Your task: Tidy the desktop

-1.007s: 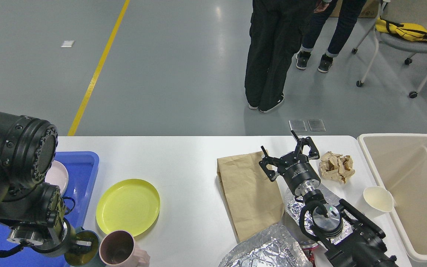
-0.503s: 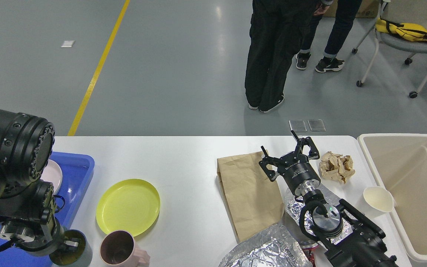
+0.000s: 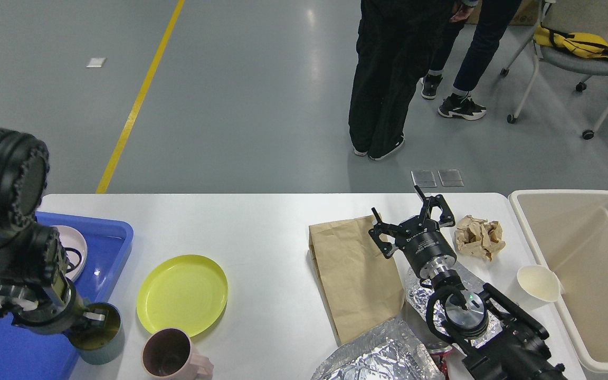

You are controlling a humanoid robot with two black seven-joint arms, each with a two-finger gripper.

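Your right gripper (image 3: 412,221) hung right of centre with its fingers spread, holding nothing, over the bag (image 3: 354,279) and beside the paper wad (image 3: 479,237). At lower left your left gripper (image 3: 88,316) gripped the green cup (image 3: 99,338). The desktop (image 3: 251,221) spanned the frame's lower half.

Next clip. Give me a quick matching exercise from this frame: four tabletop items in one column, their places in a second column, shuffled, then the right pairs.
Items:
1. yellow plate
2. crumpled paper ball
3. paper cup
4. pink mug

Places:
A. upright beside the beige bin
B. near edge, just in front of the plate
C. right of the blue tray
D. just right of the right gripper

Pairs: 1-C, 2-D, 3-A, 4-B
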